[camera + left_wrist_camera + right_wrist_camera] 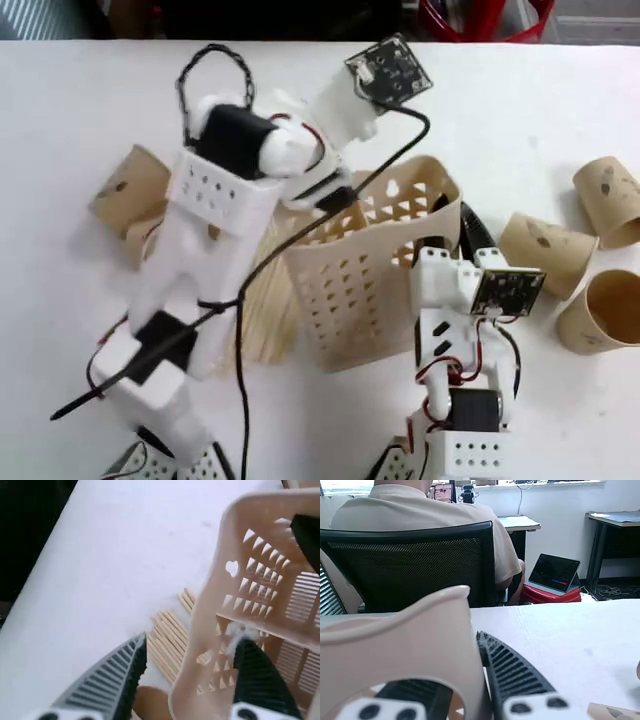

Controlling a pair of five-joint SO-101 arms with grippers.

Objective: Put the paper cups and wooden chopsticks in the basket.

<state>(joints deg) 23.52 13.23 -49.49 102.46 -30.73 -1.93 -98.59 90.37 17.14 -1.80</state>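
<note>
Right tool [458, 240]: nearest the arm bases. It looked clamped on the basket's side rim, with one finger outside the wall and the other glimpsed through the handle hole.
Basket [350, 270]: stood open side up in the middle of the tabletop [520, 110], between the two arms. Its contents could not be told.
Wooden chopsticks [262, 315]: a loose sheaf lay flat on the tabletop, just beside the basket on the left arm's side and partly under that arm.
Left tool [191, 647]: fingers were apart and astride the basket's rim near a corner, gripping nothing.
Paper cups, right group [548, 255]: two lay on their sides and one stood mouth up near the basket, on the right arm's side.
Paper cups, left [128, 185]: at least two lay beyond the left arm, apart from the basket.
Step in hand (judged): the basket was being steadied while the left tool was to fetch the sheaf.
Handling note: the left tool should lift clear of the rim before it swings, so the basket is not dragged. It should come down across the sticks at mid-length with its fingertips close to the tabletop — thin sticks slip out of a high pinch.
Risk: a loose grip would scatter the sheaf, and a pull on the rim would tip the basket.
</note>
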